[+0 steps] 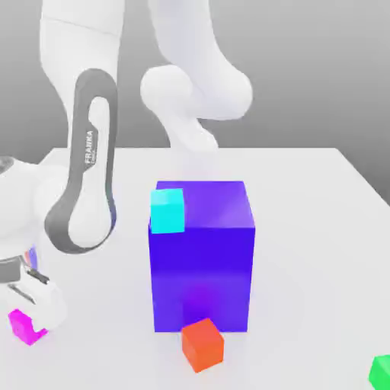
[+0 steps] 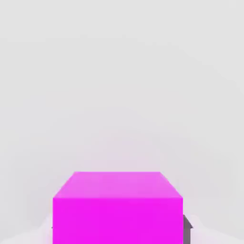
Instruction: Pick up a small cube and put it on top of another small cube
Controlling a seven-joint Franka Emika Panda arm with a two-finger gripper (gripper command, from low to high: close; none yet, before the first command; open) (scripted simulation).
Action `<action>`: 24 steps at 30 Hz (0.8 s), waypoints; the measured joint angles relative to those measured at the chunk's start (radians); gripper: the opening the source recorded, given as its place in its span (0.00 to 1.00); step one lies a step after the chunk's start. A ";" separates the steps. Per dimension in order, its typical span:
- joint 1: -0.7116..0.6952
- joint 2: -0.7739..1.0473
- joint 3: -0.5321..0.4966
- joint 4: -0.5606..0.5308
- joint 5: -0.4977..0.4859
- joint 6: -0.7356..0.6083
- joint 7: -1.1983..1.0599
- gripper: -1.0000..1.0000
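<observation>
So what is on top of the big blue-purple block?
A cyan cube sits at the top corner of the big blue-purple block, on the exterior view's left. The rest of its top is bare. What lies behind the block is covered.

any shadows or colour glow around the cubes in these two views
Exterior view: no clear dark shadows under the orange-red cube or beside the blue-purple block; the block's front shows a faint magenta sheen low down. Hand view: the magenta cube casts a pale pink glow on the white table.
</observation>
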 joint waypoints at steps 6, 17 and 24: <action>0.120 -0.044 0.012 0.057 -0.101 -0.089 0.092 0.00; 0.404 -0.029 0.265 0.190 -0.259 -0.196 -0.033 0.00; 0.571 -0.010 0.417 0.249 -0.352 -0.240 -0.135 0.00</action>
